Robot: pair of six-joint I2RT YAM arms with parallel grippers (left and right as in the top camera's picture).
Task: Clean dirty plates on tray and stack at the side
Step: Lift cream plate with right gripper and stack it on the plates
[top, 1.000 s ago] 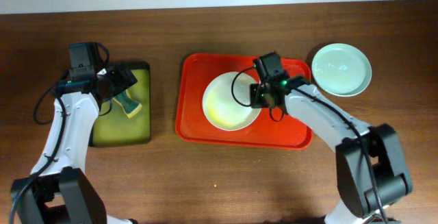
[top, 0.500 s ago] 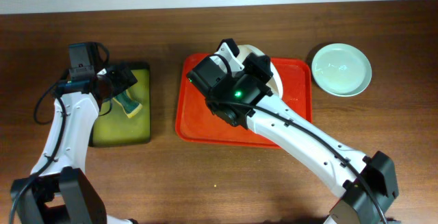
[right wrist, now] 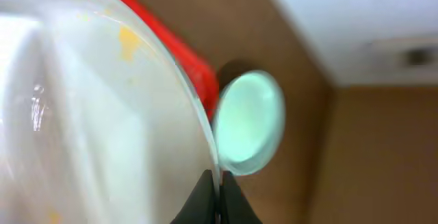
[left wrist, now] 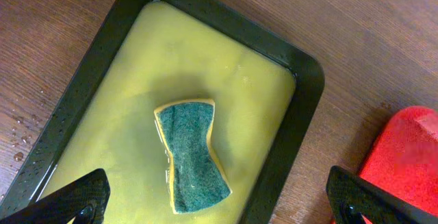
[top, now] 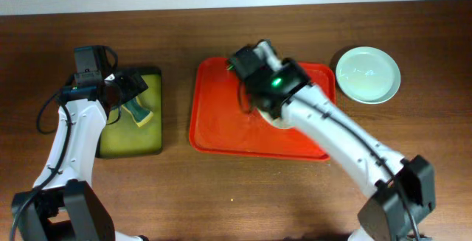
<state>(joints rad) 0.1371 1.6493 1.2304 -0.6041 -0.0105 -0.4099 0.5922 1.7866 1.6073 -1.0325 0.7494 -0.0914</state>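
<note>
A brown wooden table [top: 221, 197] fills the overhead view, and two white robot arms reach in from the near edge.

The right arm [top: 339, 134] stretches diagonally across one large red tray [top: 221, 123] at the table's centre, with a small green light glowing on its wrist. A second ago this arm lay low over the tray's right half. It has since swung up.

The left arm [top: 70, 138] has not moved. It hangs over one smaller black-rimmed tray [left wrist: 205, 13], which holds a yellow-green liquid and sits well to the left of the red tray.

Two plates are in view. One white plate [right wrist: 102, 114], spotted with yellowish smears, is held tilted up on edge above the red tray. A second ago it lay flat on that tray, whose floor now shows bare red. From overhead the arm hides almost all of this plate. One pale mint plate [top: 368, 74] rests flat on the wood just beyond the red tray's right far corner, where it was before.

One sponge [left wrist: 190, 154], waisted like an hourglass with its green scouring side up over a yellow body, lies in the liquid, unmoved.

The right gripper [right wrist: 217, 183] pinches the white plate's rim between its two dark fingers. The left gripper [top: 131, 86] hovers over the sponge with its fingers spread wide, grasping nothing.
</note>
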